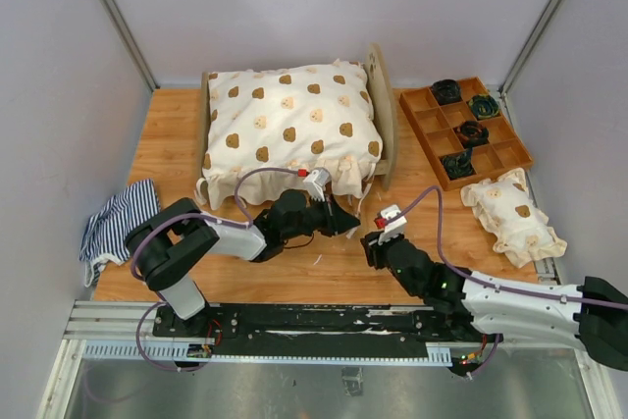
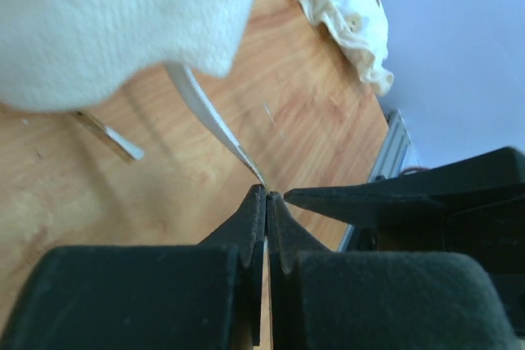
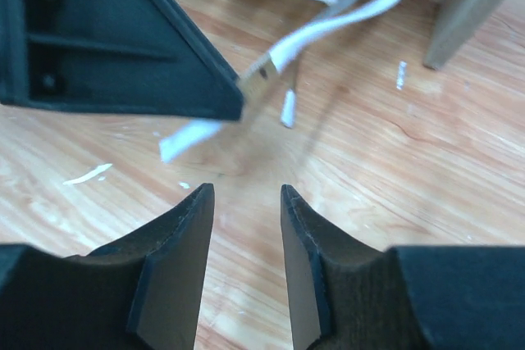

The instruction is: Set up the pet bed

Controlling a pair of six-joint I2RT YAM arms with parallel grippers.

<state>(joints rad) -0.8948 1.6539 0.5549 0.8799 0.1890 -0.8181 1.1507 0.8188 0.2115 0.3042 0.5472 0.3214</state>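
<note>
The pet bed (image 1: 381, 105) stands at the back middle of the table, a light plywood frame under a big cream cushion (image 1: 289, 125) with brown bear prints. A white ribbon (image 2: 212, 112) hangs from the cushion's front corner. My left gripper (image 2: 267, 194) is shut on the ribbon's end, just in front of the bed (image 1: 351, 225). In the right wrist view its black finger (image 3: 123, 38) pinches the ribbon (image 3: 328, 26) near the bed's leg (image 3: 467, 14). My right gripper (image 3: 246, 194) is open over bare wood, nothing between its fingers, close beside the left one (image 1: 371, 242).
A brown compartment tray (image 1: 424, 144) holding dark small parts sits at the back right. A small cream pillow (image 1: 512, 215) lies in front of it. A navy-and-white striped cloth (image 1: 118, 218) hangs over the table's left edge. A second loose ribbon (image 3: 189, 137) dangles near my right gripper.
</note>
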